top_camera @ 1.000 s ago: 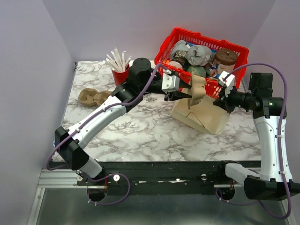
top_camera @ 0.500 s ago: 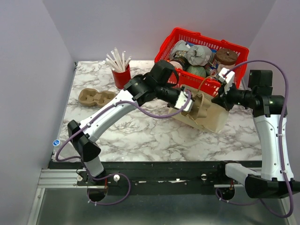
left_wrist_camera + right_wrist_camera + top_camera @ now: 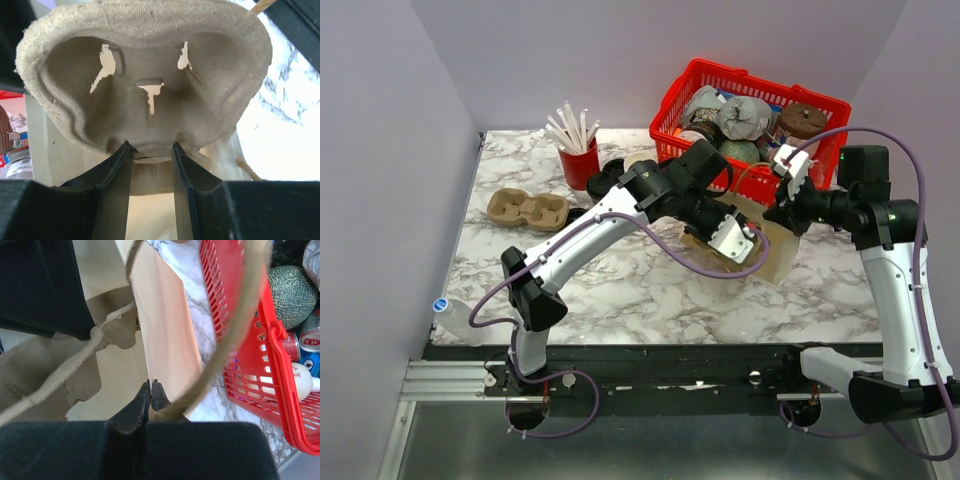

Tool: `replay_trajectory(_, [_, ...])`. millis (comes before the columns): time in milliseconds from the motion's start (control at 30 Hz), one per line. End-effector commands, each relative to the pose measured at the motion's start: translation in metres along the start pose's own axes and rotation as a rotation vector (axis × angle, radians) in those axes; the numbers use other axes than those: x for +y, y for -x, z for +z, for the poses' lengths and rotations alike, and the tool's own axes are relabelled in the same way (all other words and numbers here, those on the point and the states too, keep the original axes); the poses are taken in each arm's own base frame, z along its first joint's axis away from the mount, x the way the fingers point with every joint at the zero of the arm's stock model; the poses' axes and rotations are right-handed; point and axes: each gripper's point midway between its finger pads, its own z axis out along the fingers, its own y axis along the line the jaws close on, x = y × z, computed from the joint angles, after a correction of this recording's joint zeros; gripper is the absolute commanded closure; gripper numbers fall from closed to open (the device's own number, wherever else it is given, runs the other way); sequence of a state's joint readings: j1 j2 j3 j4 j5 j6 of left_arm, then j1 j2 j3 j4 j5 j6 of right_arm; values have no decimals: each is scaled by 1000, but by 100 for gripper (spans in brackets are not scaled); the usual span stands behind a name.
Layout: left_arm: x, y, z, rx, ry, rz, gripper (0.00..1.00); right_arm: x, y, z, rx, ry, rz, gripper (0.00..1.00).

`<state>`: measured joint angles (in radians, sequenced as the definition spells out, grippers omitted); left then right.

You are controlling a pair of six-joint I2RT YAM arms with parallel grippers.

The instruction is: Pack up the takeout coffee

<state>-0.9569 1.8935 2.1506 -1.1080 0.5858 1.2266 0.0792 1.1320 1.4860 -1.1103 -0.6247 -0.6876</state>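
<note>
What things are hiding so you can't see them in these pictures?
Top view: the inside of the paper bag, hidden behind the left arm.
Left wrist view: whatever lies beyond the cup carrier, which fills the frame.
Right wrist view: most things in the red basket, cut off by the edge.

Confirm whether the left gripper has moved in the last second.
Yes. The left gripper, shut on a brown moulded-pulp cup carrier, has moved down and slightly toward the near edge, away from the red plastic basket, into the tan paper bag.
</note>
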Motion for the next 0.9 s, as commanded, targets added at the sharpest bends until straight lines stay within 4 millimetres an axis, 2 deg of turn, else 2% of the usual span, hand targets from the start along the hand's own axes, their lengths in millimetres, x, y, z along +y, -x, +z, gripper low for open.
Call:
replay_trajectory(0, [-3,-14,4,131,-32,40,100,2,9,-3,-15,-24,46,99])
replay_trajectory(267, [-6,-26,22,226,-35,9,100,7,7,0,-19,-23,116,99])
replay_trajectory(367, [-2,-32,25,284,-5,-3,100,7,4,0,-10,-41,144,99])
replay_trajectory(433, [7,-35,24,321,50,5,100,8,-1,2,2,-44,172,100])
replay_trajectory(567, [5,-41,31,380,63,32,100,13,-2,4,-1,-25,203,99])
replay_trajectory(600, [0,-44,36,395,33,34,100,14,-2,5,-1,-20,222,100])
replay_trajectory(667, [1,-44,34,418,24,44,100,16,-2,6,-4,-11,236,99])
replay_trajectory(700, [-6,-51,39,442,-17,41,100,17,-2,6,-5,-12,249,100])
replay_trajectory(867, [-9,-60,45,509,-31,46,100,25,-3,9,3,29,265,99])
